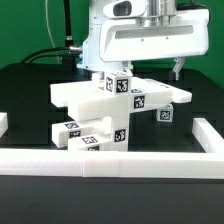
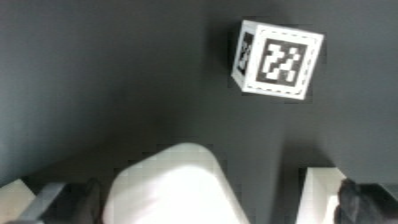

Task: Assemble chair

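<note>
One robot arm (image 1: 135, 35) stands over one black counter (image 1: 30, 85). One wide flat white slab (image 1: 110, 95) lies in the middle. At least three smaller tagged white blocks show around it: one upright on top (image 1: 118, 84), one at the near left (image 1: 80, 130), one at the right (image 1: 165, 114). One white border rail (image 1: 110, 157) runs along the near edge. The wrist view shows one tagged block (image 2: 279, 58) and two fingers (image 2: 36, 198).

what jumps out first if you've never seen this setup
First, the cluster of matte white blocky chair parts with black-and-white square tags, piled mid-table on the black table surface in the exterior view. Right above and behind them hangs the glossy white robot arm; its claw hangs open, holding nothing. A long low white border rail runs along the near edge, and the wrist view shows one tagged white block lying alone on the dark surface.
</note>
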Motion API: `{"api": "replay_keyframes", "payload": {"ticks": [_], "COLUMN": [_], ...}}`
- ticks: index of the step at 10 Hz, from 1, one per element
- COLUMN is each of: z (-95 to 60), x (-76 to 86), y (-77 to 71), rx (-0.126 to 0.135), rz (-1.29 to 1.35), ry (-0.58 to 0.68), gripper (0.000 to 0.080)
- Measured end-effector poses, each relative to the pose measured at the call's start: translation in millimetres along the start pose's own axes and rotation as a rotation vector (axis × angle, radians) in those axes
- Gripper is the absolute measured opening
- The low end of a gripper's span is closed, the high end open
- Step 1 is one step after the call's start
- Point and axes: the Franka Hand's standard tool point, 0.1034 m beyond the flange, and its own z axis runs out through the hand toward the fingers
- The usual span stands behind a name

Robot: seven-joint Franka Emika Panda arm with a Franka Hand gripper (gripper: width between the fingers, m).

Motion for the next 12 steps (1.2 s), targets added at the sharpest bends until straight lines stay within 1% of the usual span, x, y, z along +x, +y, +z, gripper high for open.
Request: {"api": "replay_keyframes", "payload": {"ticks": [4, 5, 6, 7, 8, 10, 12], "z": [2.1, 1.8, 2.7, 2.8, 1.0, 1.8, 2.1], "x": [-0.9, 4.0, 16.3, 26.3, 32.4, 41.9, 41.6], "y": [0.6, -3.3, -9.4, -11.3, -13.5, -18.4, -18.8], "rx": [-0.002, 0.001, 0.004, 0.004, 0.006, 0.005, 0.005], "rz": [0.000, 0.013, 0.023, 0.019, 0.022, 0.011, 0.017], "ry": [-0.002, -0.003, 0.002, 0.012, 0.018, 0.023, 0.023], "gripper": [0.0649, 0.0649, 0.0649, 0.0649, 0.0649, 0.0649, 0.0649]}}
